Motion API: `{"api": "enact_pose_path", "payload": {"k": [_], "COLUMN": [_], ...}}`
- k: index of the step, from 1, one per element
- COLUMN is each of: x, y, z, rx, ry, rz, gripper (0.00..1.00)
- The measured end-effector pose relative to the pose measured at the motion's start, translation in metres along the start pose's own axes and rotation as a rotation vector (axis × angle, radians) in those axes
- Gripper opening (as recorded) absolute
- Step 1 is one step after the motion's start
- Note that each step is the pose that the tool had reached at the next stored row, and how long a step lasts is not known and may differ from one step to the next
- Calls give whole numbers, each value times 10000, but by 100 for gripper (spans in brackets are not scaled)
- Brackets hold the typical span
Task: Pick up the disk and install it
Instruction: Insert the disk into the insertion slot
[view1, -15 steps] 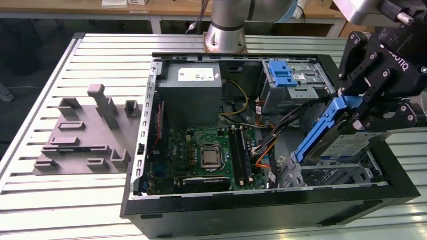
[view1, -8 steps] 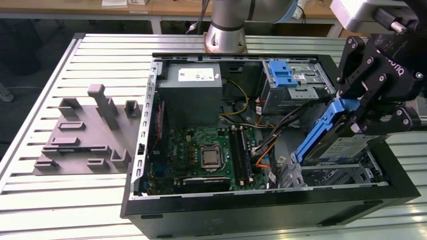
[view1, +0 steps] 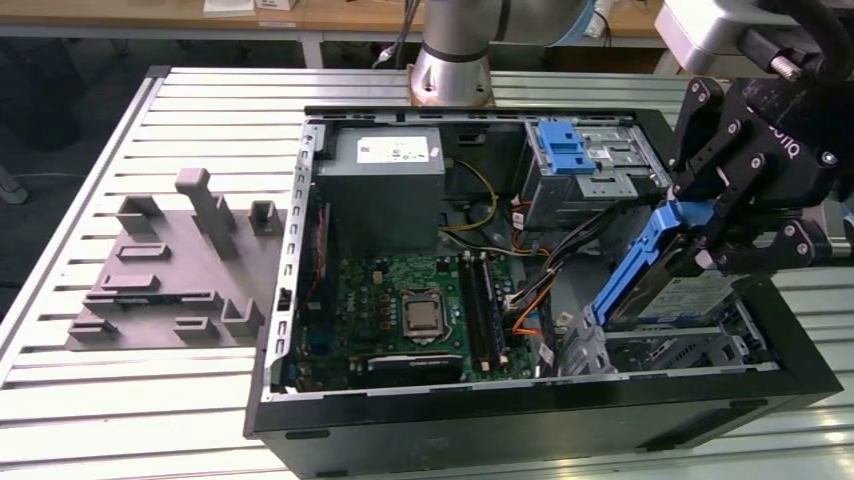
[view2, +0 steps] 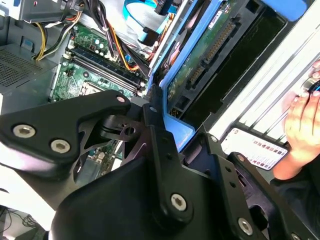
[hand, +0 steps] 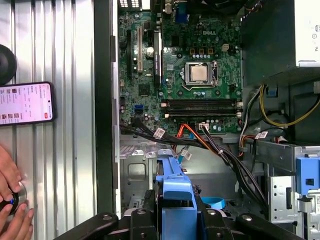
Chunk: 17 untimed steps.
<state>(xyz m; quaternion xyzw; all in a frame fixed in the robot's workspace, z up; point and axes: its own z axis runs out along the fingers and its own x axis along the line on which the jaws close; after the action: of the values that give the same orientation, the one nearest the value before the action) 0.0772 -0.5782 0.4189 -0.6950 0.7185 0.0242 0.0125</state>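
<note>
- Exterior view: gripper clamps the disk between its fingers.
- Disk hangs steeply tilted over the drive bay, at the exterior view's right, probably to line up with it.

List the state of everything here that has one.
gripper, shut on the disk.
disk, held tilted over the drive bay at the exterior view's right, not seated.
case, open, side panel off.
processor, bare, no cooler on it.
phone, screen lit.
</note>
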Motion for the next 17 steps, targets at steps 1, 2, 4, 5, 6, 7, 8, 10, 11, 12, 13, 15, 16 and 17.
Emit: {"api": "enact_pose_path", "payload": {"k": [1, 2, 4, 5, 6, 7, 8, 10, 11, 12, 13, 15, 16, 17], "x": [0, 0, 0, 0, 0, -1, -1, -2, -2, -2, -2, -1, -1, 0], "y": [0, 0, 0, 0, -1, -2, -1, 0, 1, 1, 1, 0, 0, 0], "z": [0, 1, -1, -4, -10, -19, -28, -34, -34, -35, -35, -27, -17, -5], "rx": [0, 0, -3, -11, -26, -49, -81, -142, -166, -182, -191, -206, -210, -215], "ry": [0, -1, -3, -7, -11, -11, -5, 2, 2, 4, 6, 7, 6, 6], "rz": [0, 0, 1, 1, 0, 0, 2, 8, 9, 10, 12, 12, 12, 12], "gripper": [36, 36, 36, 36, 36, 36, 36, 36, 36, 36, 36, 36, 36, 36]}}
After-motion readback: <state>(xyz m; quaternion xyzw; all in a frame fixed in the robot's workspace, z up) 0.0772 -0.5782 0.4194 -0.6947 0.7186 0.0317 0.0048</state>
